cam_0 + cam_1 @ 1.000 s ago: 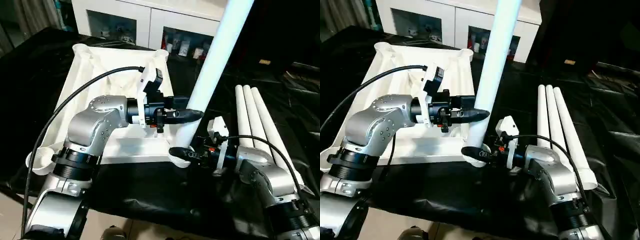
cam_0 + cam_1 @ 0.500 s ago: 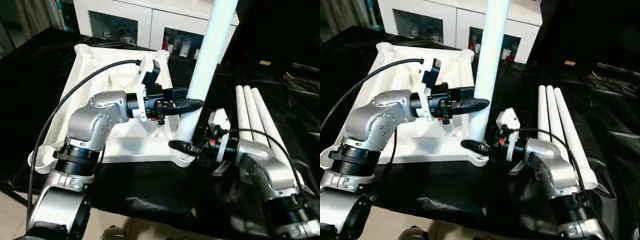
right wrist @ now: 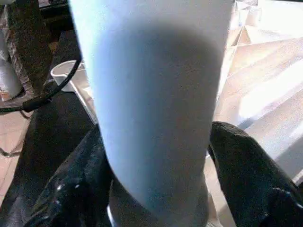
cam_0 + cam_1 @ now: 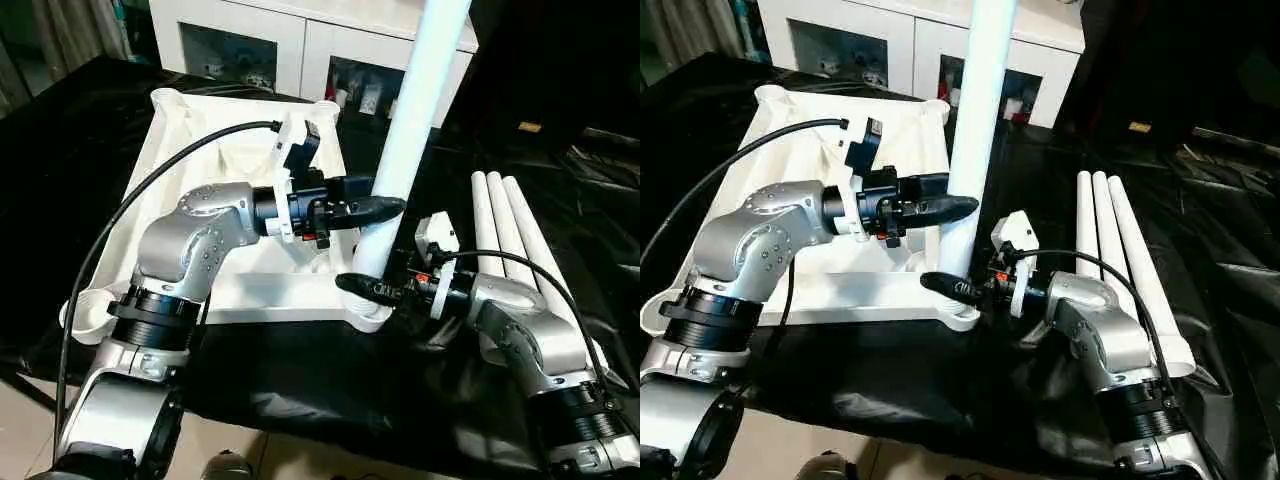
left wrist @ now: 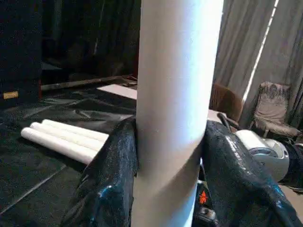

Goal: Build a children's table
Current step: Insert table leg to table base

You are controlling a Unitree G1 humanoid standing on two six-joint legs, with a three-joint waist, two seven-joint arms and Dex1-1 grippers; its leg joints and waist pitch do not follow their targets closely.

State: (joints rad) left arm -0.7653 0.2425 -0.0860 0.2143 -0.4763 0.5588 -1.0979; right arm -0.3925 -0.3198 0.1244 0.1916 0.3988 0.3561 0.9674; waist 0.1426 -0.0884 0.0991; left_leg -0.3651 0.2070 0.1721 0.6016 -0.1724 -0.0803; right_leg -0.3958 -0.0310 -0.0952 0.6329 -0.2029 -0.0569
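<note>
The table top [image 4: 215, 140] lies upside down on the black cloth [image 4: 300, 385], ribs up; one leg [image 4: 410, 130] stands nearly upright in its near right corner socket [image 4: 368, 312]; the left gripper [image 4: 385, 208] is clamped on the leg partway up, both fingers [image 5: 106, 175] pressed against the tube; the right gripper [image 4: 350, 285] sits low at the socket, its fingers [image 3: 246, 175] straddling the leg's base, seemingly just clear of it; three spare legs [image 4: 510, 250] lie side by side on the cloth to the right; a white cabinet [image 4: 290, 40] stands behind.
</note>
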